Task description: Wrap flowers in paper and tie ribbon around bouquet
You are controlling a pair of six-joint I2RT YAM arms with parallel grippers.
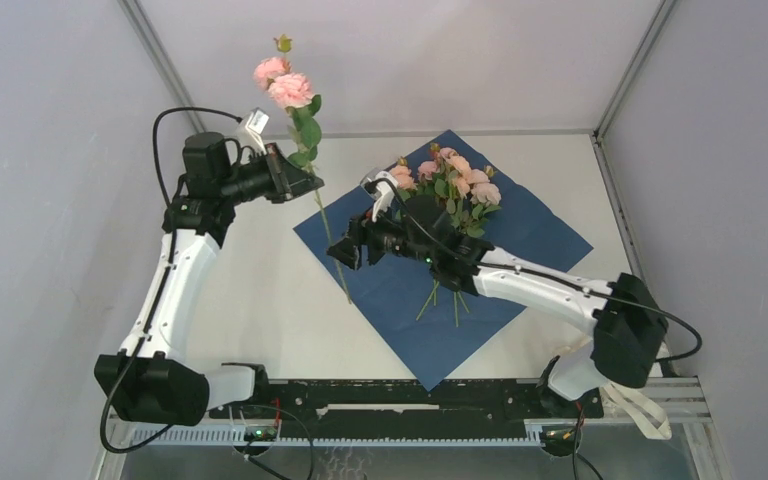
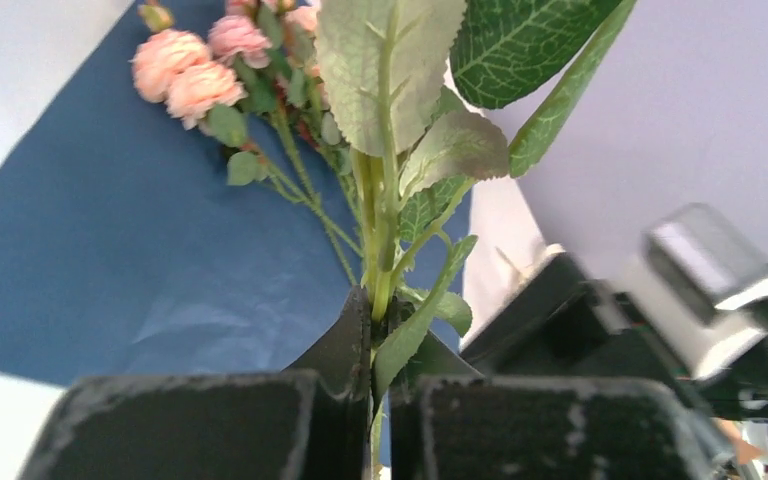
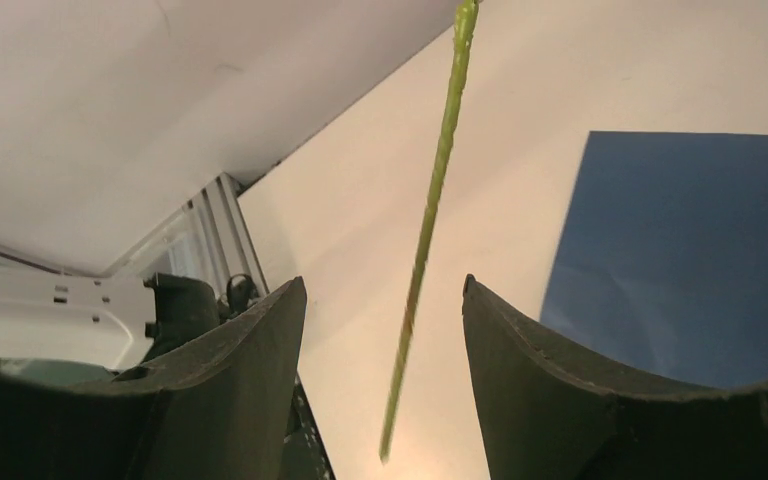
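My left gripper (image 1: 305,183) is clamped on one flower stem (image 3: 432,200), upper left. My right gripper (image 3: 383,290) stands open astride its lower end; close squarely, keeping it centred.

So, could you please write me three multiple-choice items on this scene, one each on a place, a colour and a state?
1. Where does the bunch of flowers lie?
A) on the blue paper
B) on bare table
C) in a vase

2. What colour are the blooms on the lifted stem?
A) white
B) pink
C) yellow

3. How is the right claw?
A) shut on paper
B) shut on a ribbon
C) open

Answers:
1 A, its stems rest on the sheet.
2 B, pale pink heads top the stem that the left claw pinches.
3 C, its fingers stand apart, gripping nothing.
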